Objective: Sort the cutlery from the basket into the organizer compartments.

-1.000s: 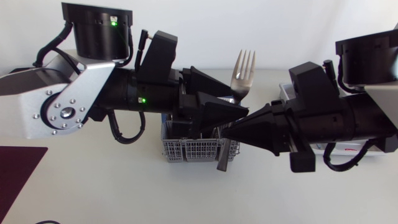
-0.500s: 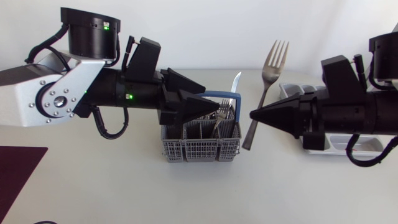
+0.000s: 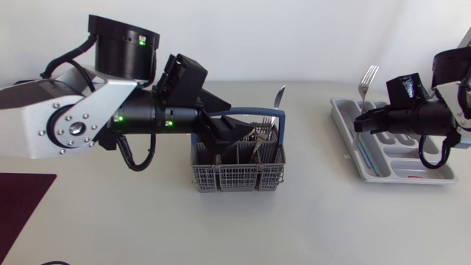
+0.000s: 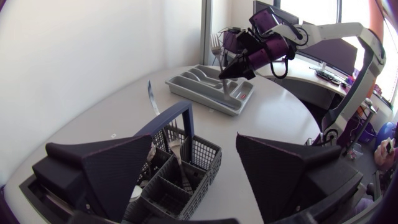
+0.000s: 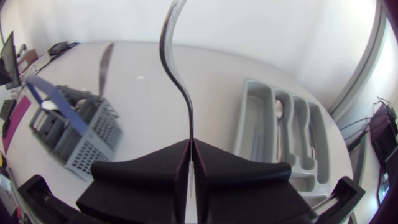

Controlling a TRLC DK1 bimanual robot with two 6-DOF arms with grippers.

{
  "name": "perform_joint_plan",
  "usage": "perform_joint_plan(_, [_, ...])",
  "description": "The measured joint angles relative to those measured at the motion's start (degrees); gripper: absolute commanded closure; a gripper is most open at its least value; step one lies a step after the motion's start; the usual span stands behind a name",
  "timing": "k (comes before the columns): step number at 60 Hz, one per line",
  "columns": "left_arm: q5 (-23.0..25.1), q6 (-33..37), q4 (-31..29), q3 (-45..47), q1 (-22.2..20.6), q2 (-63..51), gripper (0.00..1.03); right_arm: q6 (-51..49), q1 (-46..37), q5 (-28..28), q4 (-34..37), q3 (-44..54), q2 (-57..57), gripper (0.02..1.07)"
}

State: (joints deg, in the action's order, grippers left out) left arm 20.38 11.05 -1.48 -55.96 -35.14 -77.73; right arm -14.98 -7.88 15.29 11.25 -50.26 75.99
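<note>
We are looking down on a pale grey table [image 3: 110, 221] with a rounded edge, and a plain white wall [image 3: 294, 33] is rising behind it. A dark maroon mat [image 3: 22, 197] is lying at its near left corner. Soft daylight is coming through a window [image 4: 311, 25].

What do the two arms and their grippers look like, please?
The left arm has a silver-grey link with a ring of screws, black joints, green lights and looping black cables. The right arm shows mostly black, with a black cable. The left gripper and right gripper have broad, matte black, wedge-shaped fingers.
</note>
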Motion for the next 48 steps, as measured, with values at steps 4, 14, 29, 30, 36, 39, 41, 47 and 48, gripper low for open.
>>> perform_joint_plan(4, [-3.4,0.8,0.0,0.0,-1.2,0.0,0.1,-0.5,-1.0,-3.5,-2.0,-2.1,3.3,1.01])
perform_joint_plan(14, [-9.2,2.4,0.0,0.0,-4.0,-1.0,0.1,-1.6,-2.5,-11.0,-6.0,-8.0,11.5,1.01])
perform_joint_plan(29, [-12.2,4.0,0.0,0.0,-5.9,-2.8,0.1,-2.2,-5.1,-20.9,-8.5,-17.5,25.0,1.01])
perform_joint_plan(30, [-12.2,4.0,0.0,0.0,-5.9,-2.9,0.1,-2.2,-5.4,-21.4,-8.5,-18.2,25.8,1.01])
perform_joint_plan(36, [-12.6,4.1,-0.1,0.0,-6.6,-3.2,0.1,-2.2,-6.6,-24.9,-8.5,-22.6,30.8,1.01])
perform_joint_plan(39, [-13.0,4.2,-0.2,0.0,-6.7,-3.4,0.1,-2.2,-7.0,-26.2,-8.5,-24.6,32.9,1.01])
perform_joint_plan(41, [-13.3,4.2,-0.2,0.0,-7.0,-3.6,0.1,-2.2,-7.3,-26.9,-8.5,-25.9,34.1,1.01])
perform_joint_plan(47, [-13.6,4.3,-0.4,0.0,-7.5,-4.0,0.1,-2.2,-8.4,-28.9,-8.2,-30.8,38.4,1.01])
perform_joint_plan(48, [-13.6,4.3,-0.5,0.0,-7.6,-4.1,0.1,-2.2,-8.5,-29.1,-8.1,-31.5,38.9,1.01])
